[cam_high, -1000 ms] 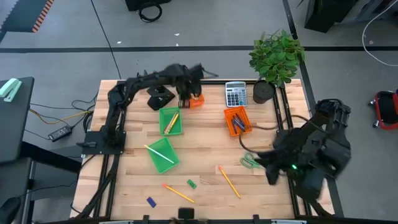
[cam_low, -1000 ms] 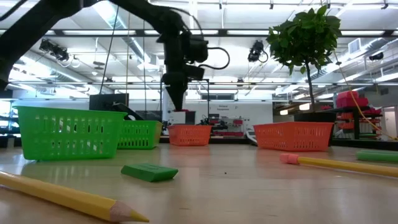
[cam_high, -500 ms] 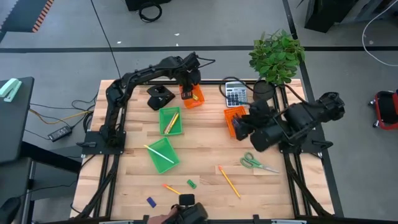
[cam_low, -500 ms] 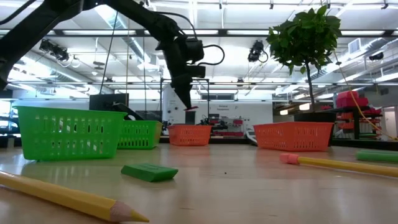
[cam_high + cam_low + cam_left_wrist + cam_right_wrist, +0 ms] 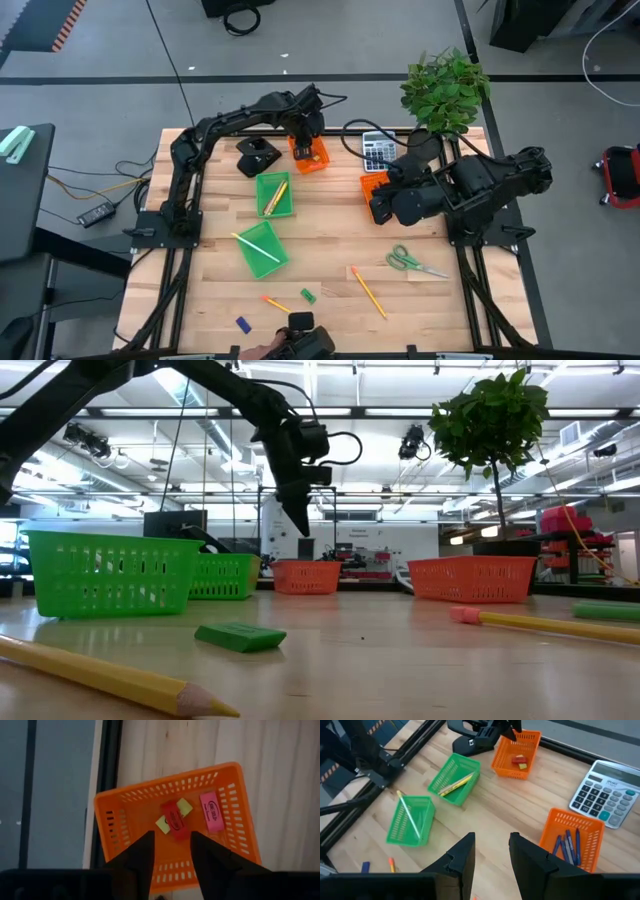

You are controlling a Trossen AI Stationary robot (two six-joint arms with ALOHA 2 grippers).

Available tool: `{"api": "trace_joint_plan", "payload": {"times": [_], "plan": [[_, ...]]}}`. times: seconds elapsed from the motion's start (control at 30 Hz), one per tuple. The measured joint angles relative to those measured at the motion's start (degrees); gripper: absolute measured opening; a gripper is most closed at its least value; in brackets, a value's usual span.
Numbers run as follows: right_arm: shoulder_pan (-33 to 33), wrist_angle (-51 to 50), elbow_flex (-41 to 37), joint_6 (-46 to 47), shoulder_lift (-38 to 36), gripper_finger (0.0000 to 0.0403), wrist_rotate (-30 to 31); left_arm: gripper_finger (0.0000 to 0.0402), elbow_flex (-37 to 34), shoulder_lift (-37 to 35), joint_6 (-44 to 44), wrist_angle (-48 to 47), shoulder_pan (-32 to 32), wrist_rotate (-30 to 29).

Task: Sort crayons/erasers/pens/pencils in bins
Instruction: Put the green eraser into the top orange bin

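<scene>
I hold the left gripper [image 5: 170, 852] released above the orange bin [image 5: 131, 802]; red eraser [image 5: 175, 819] lies inside. Right gripper [image 5: 491, 851] released.

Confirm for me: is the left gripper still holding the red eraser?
No. The left gripper hangs open and empty above the orange bin, and the red eraser lies inside.

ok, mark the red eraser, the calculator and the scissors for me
red eraser [image 5: 175, 820], left wrist view, middle of its top face, inside the orange bin.
calculator [image 5: 603, 793], right wrist view, centre of the keypad.
scissors [image 5: 403, 260], high view, on the green handles.
</scene>
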Motion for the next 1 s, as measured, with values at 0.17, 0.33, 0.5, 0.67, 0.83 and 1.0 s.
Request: {"api": "trace_joint_plan", "payload": {"times": [0.17,0.33,0.5,0.67,0.83,1.0], "plan": [[0.0,-0.2,0.0,-2.2,0.0,0.0127,0.0,0.0177,0.0,0.0,-5.2,-2.4,-0.7,0.0],[0.7,-2.7,0.0,-2.7,0.0,0.0127,-2.0,0.0213,0.0,-0.1,-8.9,-9.0,-3.7,1.5],[3.9,-3.3,0.0,-4.7,0.0,0.0127,-3.7,0.0205,-0.1,-1.9,-12.2,-15.1,-10.2,3.9],[9.3,-3.2,0.0,-3.9,0.0,0.0127,-3.7,0.0173,0.0,-3.8,-24.8,-17.1,-19.6,7.4],[15.7,-3.1,0.0,-0.4,0.0,0.0127,-3.5,0.0164,0.0,-4.1,-33.7,-19.5,-30.3,7.6],[22.6,-2.2,0.0,3.0,0.0,0.0127,-1.5,0.0173,0.0,-4.1,-35.3,-17.7,-40.7,5.7]]}}
